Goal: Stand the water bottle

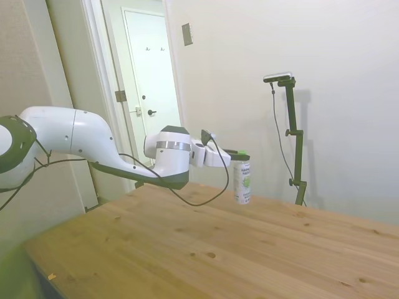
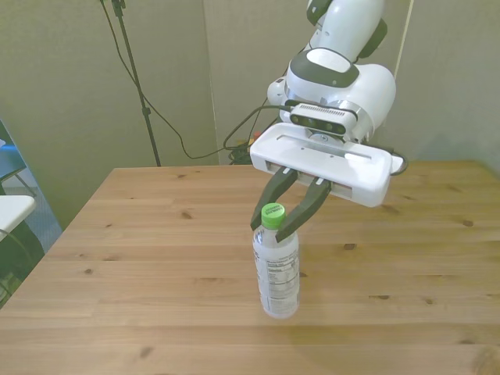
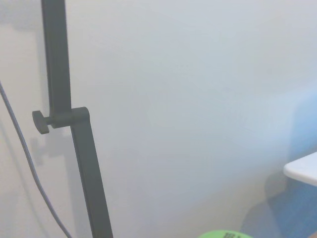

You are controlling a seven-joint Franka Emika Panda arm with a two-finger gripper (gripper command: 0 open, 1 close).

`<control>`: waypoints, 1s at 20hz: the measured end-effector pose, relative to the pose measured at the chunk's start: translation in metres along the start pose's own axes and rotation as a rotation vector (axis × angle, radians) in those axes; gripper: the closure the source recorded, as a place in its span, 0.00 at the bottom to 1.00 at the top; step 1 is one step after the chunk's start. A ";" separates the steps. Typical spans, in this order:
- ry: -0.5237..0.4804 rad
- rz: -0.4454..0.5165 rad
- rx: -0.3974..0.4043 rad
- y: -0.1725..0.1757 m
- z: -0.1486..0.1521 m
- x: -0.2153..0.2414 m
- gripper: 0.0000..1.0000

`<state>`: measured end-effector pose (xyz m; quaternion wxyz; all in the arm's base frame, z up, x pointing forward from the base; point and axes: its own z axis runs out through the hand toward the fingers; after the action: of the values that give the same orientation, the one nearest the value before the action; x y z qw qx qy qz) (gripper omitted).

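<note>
1. My wrist view cuts off the water bottle [image 3: 220, 234] except a sliver of its green cap.
2. In the side view, its label print is too small to read.
3. The bottle does not touch the desk [image 2: 141, 258].

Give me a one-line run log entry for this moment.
water bottle: upright above table | pincer: at green cap, fingers either side, gripping | arm: horizontal | status: bottle held, not released
</note>
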<state>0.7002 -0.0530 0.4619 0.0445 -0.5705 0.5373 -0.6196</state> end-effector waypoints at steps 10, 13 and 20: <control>0.041 0.010 0.047 0.080 -0.004 -0.030 1.00; 0.060 0.019 0.054 0.084 -0.006 -0.030 0.00; 0.074 0.009 0.057 0.088 -0.006 -0.028 0.00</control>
<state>0.6562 -0.0673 0.3816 0.0437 -0.5432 0.5233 -0.6551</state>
